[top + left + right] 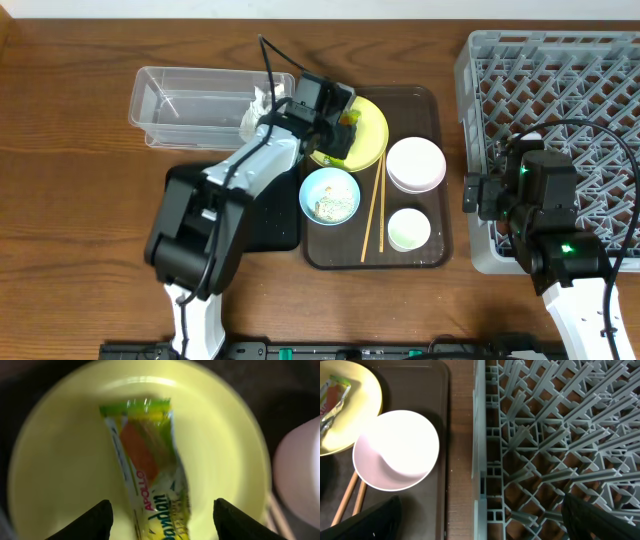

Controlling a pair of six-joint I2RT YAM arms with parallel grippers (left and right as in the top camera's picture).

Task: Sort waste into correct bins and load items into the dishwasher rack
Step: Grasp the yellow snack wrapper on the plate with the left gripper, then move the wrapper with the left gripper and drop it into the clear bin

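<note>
Green-and-orange snack wrapper (150, 480): red "APOLLO" runs along its length. Below that are big green letters, approx. "Pandan", cut off by the frame edge. Rest of the print is too blurred to read. No other labels legible anywhere.

Left fingers (95, 522): spread wide and released, one tip on each side of the wrapper's lower end. Clear gap on both sides, so no contact and nothing grasped. Wrapper lies flat on the yellow plate (65, 460), roughly centred, long axis between the tips.

Right fingers (375, 522): fully spread, nothing between them, nothing touched. They hang over the left wall of the grey dishwasher rack (560, 70), w/ the pink bowl (395, 450) in that wrist view.

Layout, overhead view:
- Brown serving tray (425, 100) at mid desk (70, 200), just left of the rack.
- On the tray: plate at back left, pink bowl at back right, blue bowl (329, 195) at front left w/ rice scraps (333, 205) inside, white cup (408, 229) at front right.
- Chopsticks (373, 210) lie between the blue bowl and the cup.
- Clear tub (190, 100) at back left; crumpled white paper (262, 105) at its right end, apparently inside.
- Black tray (275, 225) is left of the serving tray, mostly hidden under the left arm.
- No dishes visible in the rack.
</note>
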